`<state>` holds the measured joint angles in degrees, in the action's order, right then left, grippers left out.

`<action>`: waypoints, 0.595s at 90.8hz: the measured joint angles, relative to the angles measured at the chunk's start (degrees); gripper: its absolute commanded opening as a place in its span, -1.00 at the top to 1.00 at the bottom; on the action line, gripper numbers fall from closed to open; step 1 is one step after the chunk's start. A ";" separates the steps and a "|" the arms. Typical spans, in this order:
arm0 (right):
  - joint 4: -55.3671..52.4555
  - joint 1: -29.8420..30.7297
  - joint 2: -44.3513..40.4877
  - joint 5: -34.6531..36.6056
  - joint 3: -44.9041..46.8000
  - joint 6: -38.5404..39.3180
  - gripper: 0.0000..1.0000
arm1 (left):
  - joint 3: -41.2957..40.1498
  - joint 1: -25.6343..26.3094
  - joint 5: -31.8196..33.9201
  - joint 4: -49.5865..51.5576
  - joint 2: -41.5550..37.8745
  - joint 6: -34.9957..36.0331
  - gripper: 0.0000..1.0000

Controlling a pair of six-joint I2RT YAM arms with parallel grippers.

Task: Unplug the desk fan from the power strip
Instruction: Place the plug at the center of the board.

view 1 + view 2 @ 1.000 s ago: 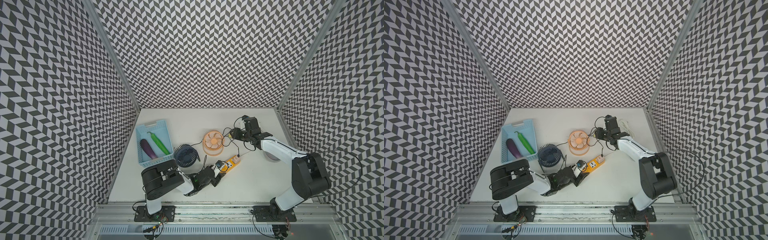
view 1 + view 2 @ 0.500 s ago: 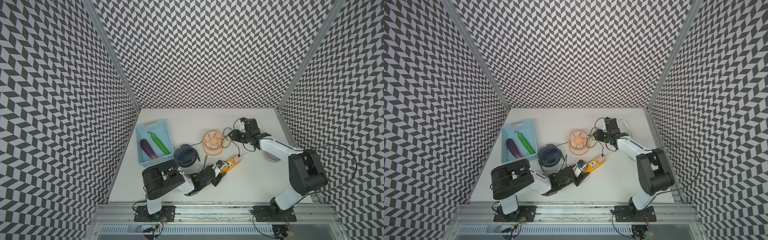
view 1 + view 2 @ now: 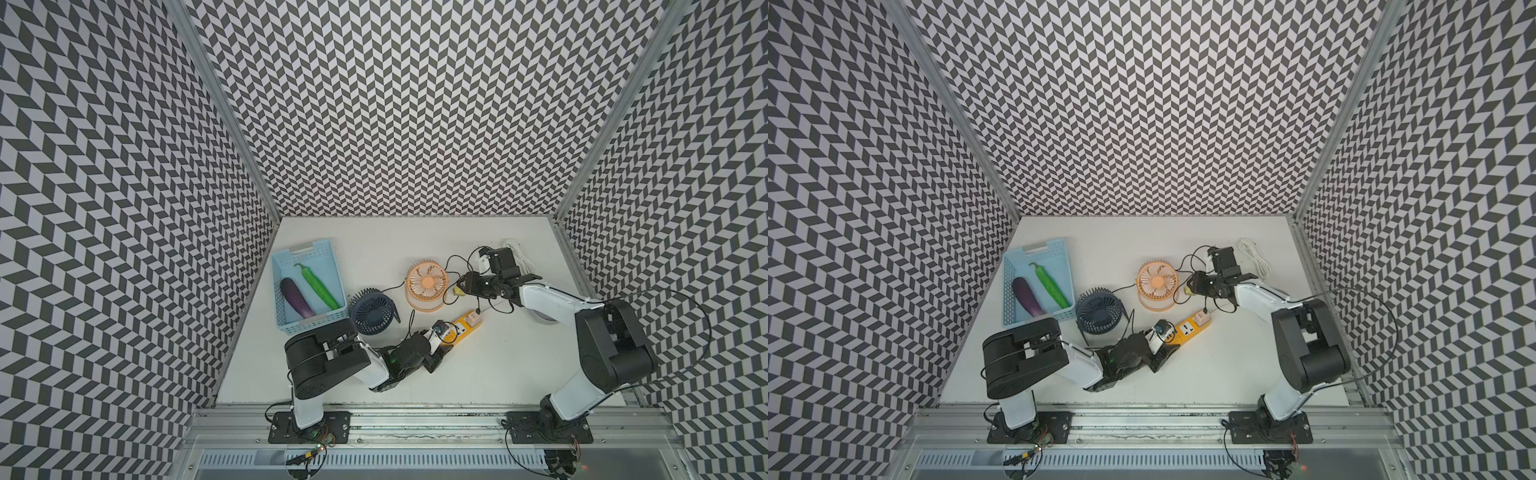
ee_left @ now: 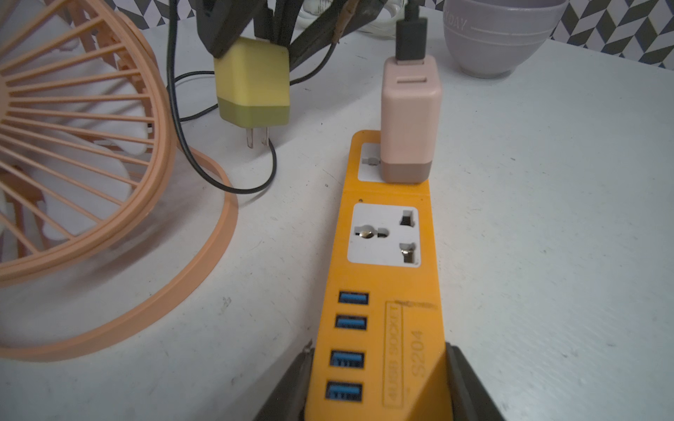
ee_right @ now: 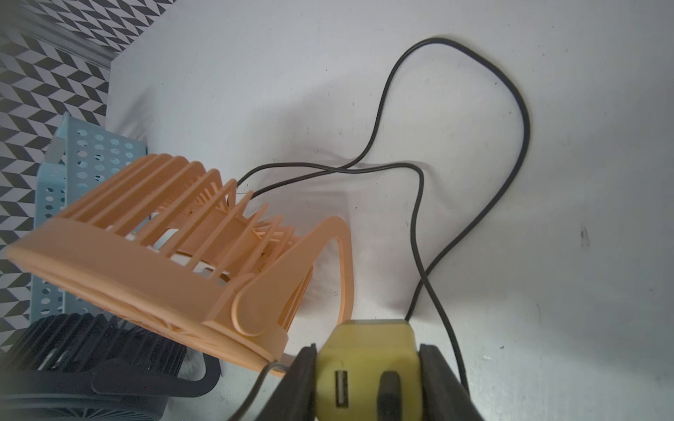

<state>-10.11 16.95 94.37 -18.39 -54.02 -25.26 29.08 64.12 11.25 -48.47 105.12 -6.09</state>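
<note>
Power strip [image 4: 386,291] lies on the white table [image 3: 498,374] between my two arms, its USB end clenched in my left gripper [image 4: 377,386]. My right gripper [image 5: 366,368] grasps the yellow adapter [image 4: 251,84], prongs bare, lifted clear of the strip beside the orange fan [image 3: 426,284]. A pink adapter [image 4: 410,120] sits in the far socket. Black cords [image 5: 415,204] loop by the orange fan. The dark blue fan [image 3: 372,311] stands near my left arm, and a grey bowl [image 4: 499,36] sits beyond the strip.

We see a robotics lab booth: patterned walls [image 3: 415,104], white surface [image 3: 478,374], arms [image 3: 552,301] bolted to a metal rail [image 3: 415,422].
</note>
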 measured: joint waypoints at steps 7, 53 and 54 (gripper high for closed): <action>0.00 0.00 0.66 -0.57 -0.02 0.24 0.54 | 0.00 0.00 0.02 0.00 0.00 0.02 0.37; -0.17 0.00 1.99 -1.68 -2.08 0.70 -0.02 | 0.11 0.02 0.02 -0.35 0.31 0.00 0.37; -0.17 0.00 1.97 -1.75 -2.08 0.76 -0.02 | 0.11 0.02 0.02 -0.35 0.31 0.00 0.37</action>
<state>-10.28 16.95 96.33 -20.14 -56.10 -24.49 29.19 64.14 11.27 -48.82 105.43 -6.09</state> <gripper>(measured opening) 0.500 0.459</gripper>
